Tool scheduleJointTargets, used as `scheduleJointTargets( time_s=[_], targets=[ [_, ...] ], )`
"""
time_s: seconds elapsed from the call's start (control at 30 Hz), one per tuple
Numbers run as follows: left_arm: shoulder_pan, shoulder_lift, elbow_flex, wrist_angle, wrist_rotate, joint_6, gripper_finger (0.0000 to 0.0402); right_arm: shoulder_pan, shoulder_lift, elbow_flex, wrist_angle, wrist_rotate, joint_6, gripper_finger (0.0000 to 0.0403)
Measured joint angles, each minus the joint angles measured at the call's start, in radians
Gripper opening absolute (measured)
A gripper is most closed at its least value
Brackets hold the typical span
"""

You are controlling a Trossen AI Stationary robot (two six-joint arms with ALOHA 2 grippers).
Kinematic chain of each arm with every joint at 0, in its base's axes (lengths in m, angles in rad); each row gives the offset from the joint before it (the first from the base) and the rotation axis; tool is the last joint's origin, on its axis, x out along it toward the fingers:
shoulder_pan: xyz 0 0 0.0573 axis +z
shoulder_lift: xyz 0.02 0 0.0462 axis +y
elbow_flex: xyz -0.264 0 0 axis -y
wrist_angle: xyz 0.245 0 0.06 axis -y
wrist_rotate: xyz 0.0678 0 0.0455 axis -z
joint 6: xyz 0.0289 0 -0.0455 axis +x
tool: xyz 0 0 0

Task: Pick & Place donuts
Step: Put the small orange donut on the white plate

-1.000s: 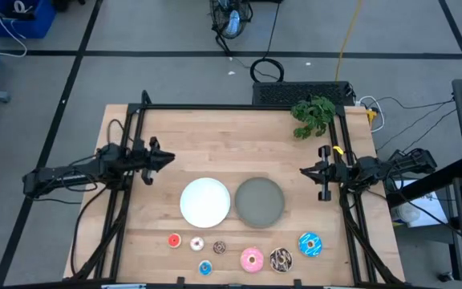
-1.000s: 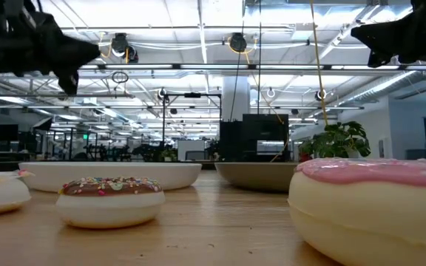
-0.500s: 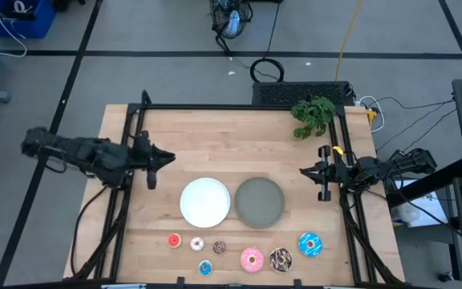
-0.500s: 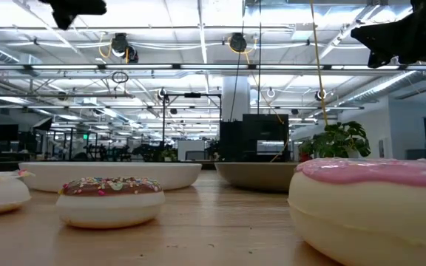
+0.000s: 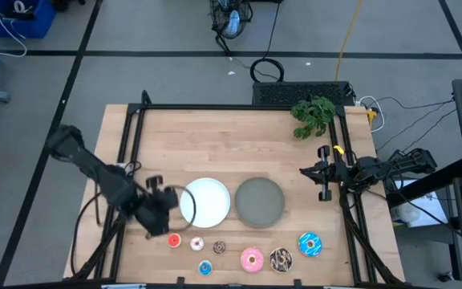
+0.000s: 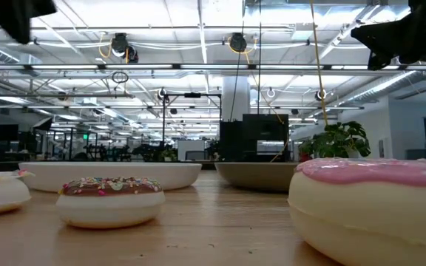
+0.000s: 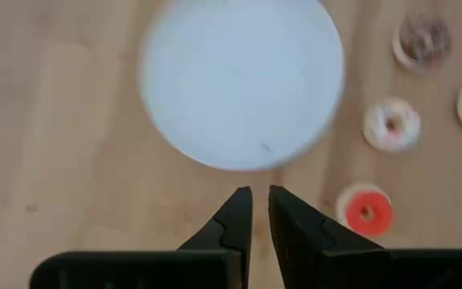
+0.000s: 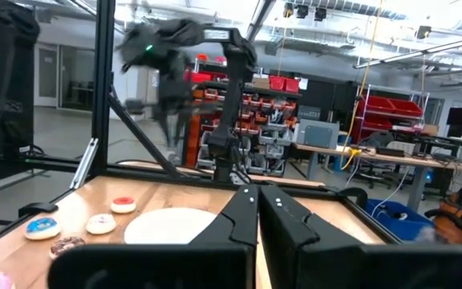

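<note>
Seven donuts lie in a row on the near part of the table: red, white-pink, dark brown, small blue, pink, chocolate sprinkled and blue sprinkled. My left gripper hangs slightly open above the table, pointing down. It is beside the left rim of the white plate and just far of the red donut. My right gripper, shut, waits raised at the right edge.
The grey plate sits right of the white plate at mid-table. A green plant lies at the far right corner. A black frame rail runs along the table's sides. Bare wood lies far of the plates.
My left arm has swung from the table's left side toward the near edge. It has tipped to point down and now hangs beside the white plate, over the red donut's end of the row. In the low view it has moved further into the upper left corner. Nothing else has moved.
</note>
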Motion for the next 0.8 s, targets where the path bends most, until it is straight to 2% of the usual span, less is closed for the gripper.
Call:
scheduleJointTargets(
  time_s=[0.17,0.37,0.5,0.63,0.8],
  targets=[
    [-0.079,0.147,0.0,0.038,0.046,-0.067,0.0074,0.0,0.0,0.0,0.004,0.001,-0.004,0.0004],
    [-0.126,0.257,0.0,0.173,0.147,-0.133,0.016,0.0,0.0,0.0,0.013,0.002,-0.027,0.0004],
    [-0.151,0.291,0.0,0.242,0.153,-0.095,0.0201,0.0,0.0,0.0,0.014,0.002,-0.027,0.0004],
    [-0.16,0.311,0.001,0.276,0.161,-0.126,0.0217,0.0,0.0,0.0,0.014,0.002,-0.027,0.0004],
    [-0.164,0.346,0.001,0.303,0.171,-0.133,0.0218,0.0,0.0,0.0,0.012,0.002,-0.027,0.0004]
  ],
)
